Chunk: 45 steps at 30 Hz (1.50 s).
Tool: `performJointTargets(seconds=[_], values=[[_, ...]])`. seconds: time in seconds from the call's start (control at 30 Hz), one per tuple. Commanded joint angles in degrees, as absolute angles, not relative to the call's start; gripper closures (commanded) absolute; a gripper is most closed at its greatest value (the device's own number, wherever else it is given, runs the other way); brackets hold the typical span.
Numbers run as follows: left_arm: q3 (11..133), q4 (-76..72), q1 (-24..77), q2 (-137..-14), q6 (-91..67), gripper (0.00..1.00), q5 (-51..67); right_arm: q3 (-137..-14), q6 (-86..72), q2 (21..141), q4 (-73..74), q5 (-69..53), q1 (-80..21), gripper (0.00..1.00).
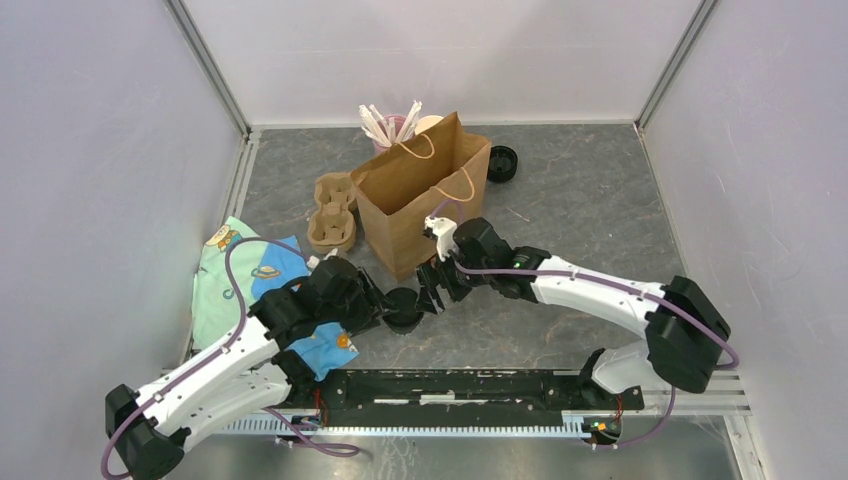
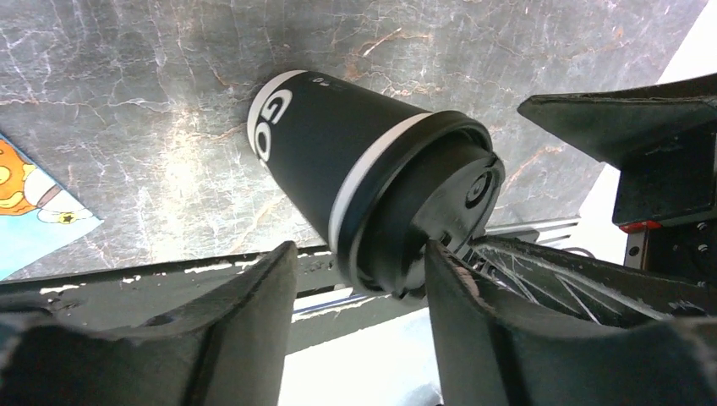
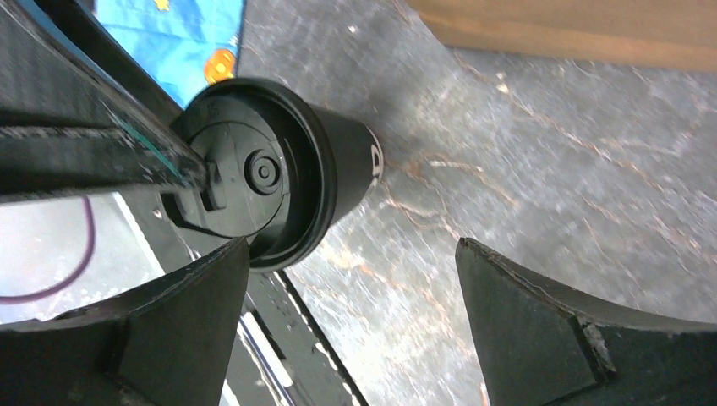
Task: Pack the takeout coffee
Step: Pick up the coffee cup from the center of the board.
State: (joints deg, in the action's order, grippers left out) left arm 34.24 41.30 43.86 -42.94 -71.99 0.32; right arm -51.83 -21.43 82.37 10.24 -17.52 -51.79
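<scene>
The takeout coffee [image 1: 404,309] is a small black cup with a black lid, standing on the table just in front of the brown paper bag [image 1: 420,195]. My left gripper [image 1: 392,312] reaches it from the left. In the left wrist view the lidded top of the coffee [image 2: 338,161] sits between the fingers of the left gripper [image 2: 359,271]: the right finger [image 2: 473,296] is at the lid's edge and a gap shows at the left finger. My right gripper [image 1: 432,285] stands wide open just right of the cup. In the right wrist view the coffee [image 3: 279,169] lies beside the left finger of that right gripper [image 3: 351,262], not between the fingers.
A cardboard cup carrier [image 1: 332,212] lies left of the bag. A pink cup of white stirrers [image 1: 390,125] stands behind it, and black lids [image 1: 502,163] sit at its right. A patterned cloth [image 1: 245,280] lies under the left arm. A black rail [image 1: 450,385] runs along the near edge.
</scene>
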Motion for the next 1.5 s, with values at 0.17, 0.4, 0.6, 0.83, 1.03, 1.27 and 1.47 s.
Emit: performJointTargets(seconds=[0.17,0.4,0.6,0.83,1.03,1.27,1.47], values=[[46.78,52.61,43.78,-42.7,-65.13,0.25,-6.09,-55.98,-17.66,77.44,25.64,-0.59,-60.78,0.04],[53.42,58.43,43.81,-42.98,-63.38,0.21,-9.97,-62.3,-18.26,82.21,25.51,5.57,-63.37,0.04],[47.75,52.73,43.77,-41.41,-67.02,0.21,-3.54,-62.48,-18.0,87.5,23.62,9.82,-62.71,0.05],[40.44,46.44,43.77,-37.5,-73.3,0.24,-2.06,-63.08,-20.42,89.4,22.76,10.96,-62.66,0.11],[38.42,43.28,43.76,-41.64,-72.29,0.29,-0.46,-67.89,-19.53,91.17,26.0,10.57,-62.62,0.1],[42.65,47.19,43.77,-41.82,-69.79,0.29,-5.44,-76.0,-15.53,91.33,31.37,7.81,-62.64,0.07],[46.61,51.85,43.77,-39.73,-68.37,0.22,-8.2,-78.56,-12.05,90.66,33.61,5.32,-62.74,0.06]])
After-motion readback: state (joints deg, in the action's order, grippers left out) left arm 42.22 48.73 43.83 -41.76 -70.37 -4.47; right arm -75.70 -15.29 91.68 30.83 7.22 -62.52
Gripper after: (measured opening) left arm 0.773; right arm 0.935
